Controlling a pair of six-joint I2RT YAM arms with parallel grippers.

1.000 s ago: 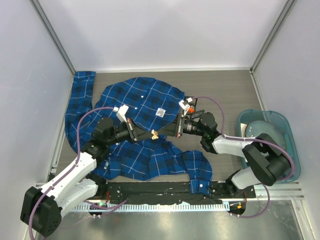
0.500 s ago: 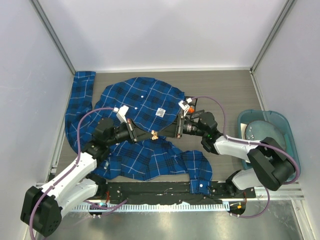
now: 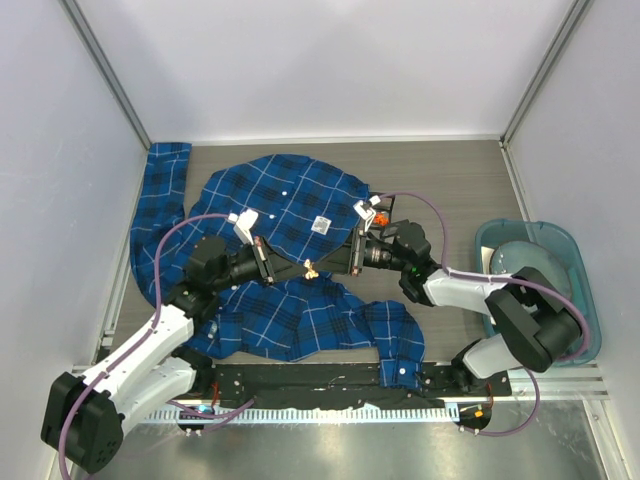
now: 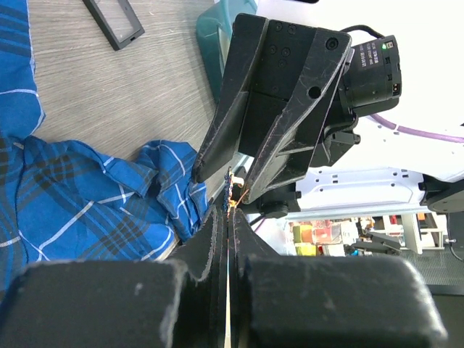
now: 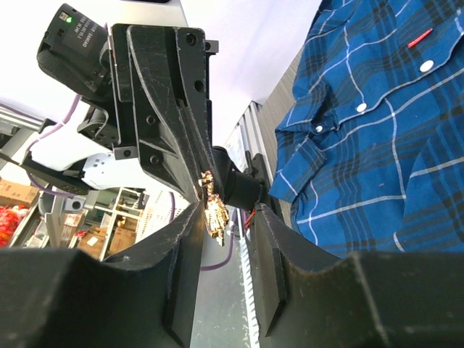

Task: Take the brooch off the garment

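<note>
step: small gold brooch (image 5: 212, 206) held clear of blue plaid shirt (image 3: 290, 200) | left gripper (image 4: 229, 217) seemingly pinches it | right gripper (image 5: 230, 212) spread, empty | next: close right gripper on brooch

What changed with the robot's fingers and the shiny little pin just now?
The right fingers opened wider around the small gold brooch. The left fingers stayed shut on it, and the blue plaid shirt lay as before.
</note>
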